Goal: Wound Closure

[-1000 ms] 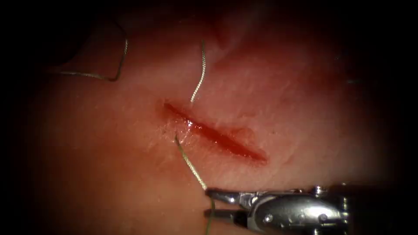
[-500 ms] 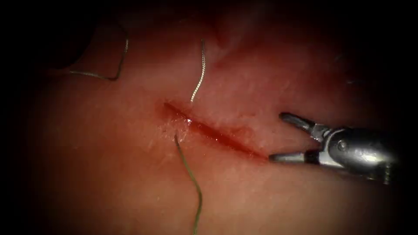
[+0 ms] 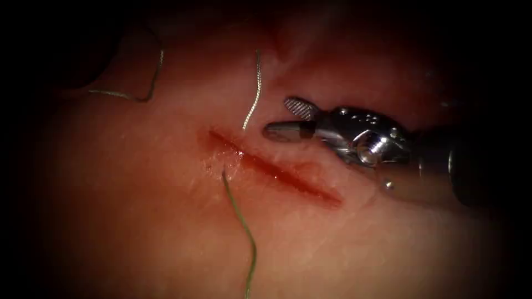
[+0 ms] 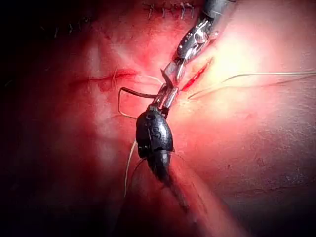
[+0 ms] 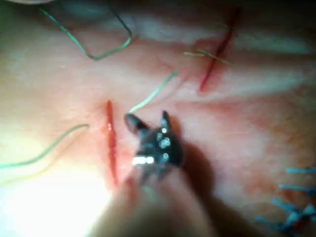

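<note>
The right tool's jaws [image 3: 279, 117] stand moderately apart and hold nothing. One fingertip [image 3: 269, 131] hovers close over the tissue [image 3: 138, 221], just beside the upper strand of thread [image 3: 256, 88]; whether either is touched cannot be told. The other fingertip [image 3: 292, 104] is raised toward 1 o'clock from the first. In the right wrist view the same jaws [image 5: 148, 120] spread in a V beside the cut [image 5: 111, 148], with the strand's end [image 5: 153, 94] just ahead of them.

This tool sits on the right side of the cut [image 3: 277, 174], at about 1 o'clock from its middle, and its shaft leaves toward 3 o'clock. Red fluid [image 3: 310, 191] lines the cut.

The upper strand rises toward 12 o'clock from a point by the cut's left end. A second strand [image 3: 241, 218] leaves the tissue on the left side and runs toward 6 o'clock. At 10 o'clock, well apart from the cut, a loop of thread [image 3: 141, 99] lies on the tissue. A dark curved piece [image 5: 122, 20] joins it, probably the needle, lying free of the right tool.

In the left wrist view the left tool [image 4: 165, 97] shows close to that dark curve [image 4: 136, 93]. Whether it grips the curve, or anything, cannot be told.
</note>
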Robot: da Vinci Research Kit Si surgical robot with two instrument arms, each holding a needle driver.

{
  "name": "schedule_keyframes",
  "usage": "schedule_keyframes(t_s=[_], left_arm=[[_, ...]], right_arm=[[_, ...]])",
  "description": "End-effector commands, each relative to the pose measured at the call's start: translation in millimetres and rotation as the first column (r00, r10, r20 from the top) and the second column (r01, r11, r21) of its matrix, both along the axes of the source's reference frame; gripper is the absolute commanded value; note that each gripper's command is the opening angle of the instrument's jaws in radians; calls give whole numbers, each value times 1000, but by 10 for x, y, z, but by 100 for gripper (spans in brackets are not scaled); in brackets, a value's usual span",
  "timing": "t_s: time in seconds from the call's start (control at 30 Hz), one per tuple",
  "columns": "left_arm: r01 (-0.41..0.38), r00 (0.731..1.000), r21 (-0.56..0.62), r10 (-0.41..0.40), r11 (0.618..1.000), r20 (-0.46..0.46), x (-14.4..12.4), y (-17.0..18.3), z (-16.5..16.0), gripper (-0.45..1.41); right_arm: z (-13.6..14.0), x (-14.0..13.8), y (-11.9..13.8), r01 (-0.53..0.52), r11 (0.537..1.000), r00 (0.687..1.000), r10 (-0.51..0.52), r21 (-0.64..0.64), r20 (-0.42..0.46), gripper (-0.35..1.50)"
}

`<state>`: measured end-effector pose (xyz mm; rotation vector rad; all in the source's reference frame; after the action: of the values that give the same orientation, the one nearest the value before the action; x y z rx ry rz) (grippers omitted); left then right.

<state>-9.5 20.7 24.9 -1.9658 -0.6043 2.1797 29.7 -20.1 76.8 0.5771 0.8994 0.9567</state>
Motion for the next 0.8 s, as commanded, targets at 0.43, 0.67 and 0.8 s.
schedule_keyframes(t_s=[0.43,0.67,0.8], left_arm=[[0,1000,-1,0,1000,2,-5,1,7,-45],[-1,1000,-1,1,1000,2,-4,1,7,-45],[-1,1000,-1,1,1000,2,-4,1,7,-45]], right_arm=[[36,36,22,-47,999,999,47,17,-20,76],[34,44,34,-58,998,998,58,16,-21,29],[30,43,37,-38,999,999,38,-22,-24,-35]])
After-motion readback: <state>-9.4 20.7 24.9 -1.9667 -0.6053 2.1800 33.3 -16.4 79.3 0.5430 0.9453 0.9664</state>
